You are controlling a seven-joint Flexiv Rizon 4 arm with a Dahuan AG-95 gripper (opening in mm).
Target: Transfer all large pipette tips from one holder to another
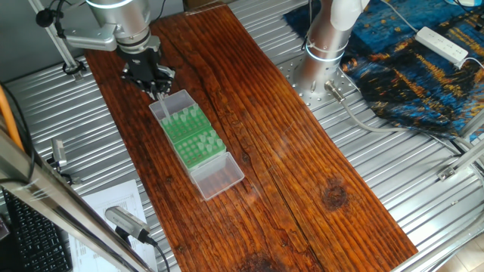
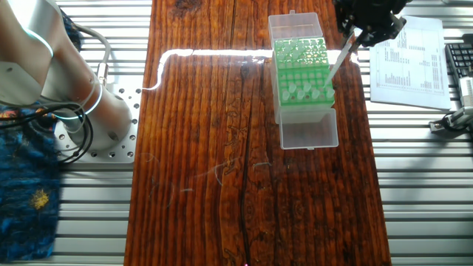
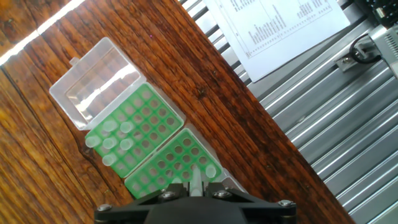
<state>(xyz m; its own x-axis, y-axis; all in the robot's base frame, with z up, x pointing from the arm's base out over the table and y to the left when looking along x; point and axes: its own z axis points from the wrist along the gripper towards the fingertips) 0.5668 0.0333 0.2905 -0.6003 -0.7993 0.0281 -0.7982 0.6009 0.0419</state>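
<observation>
Holding one of the large pipette tips [image 2: 338,63] clamped in the jaws, your gripper [image 1: 156,88] hangs straight down over the rack's [image 3: 163,138] far end; others stand near the open lid [image 3: 96,81]. Misaligned, it could, I'd judge, catch a hole's rim

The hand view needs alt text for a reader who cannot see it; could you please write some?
A gripper holds one pale pipette tip above a green rack. A second green rack beside it holds a cluster of tips, with a clear lid open on the wooden table.
</observation>
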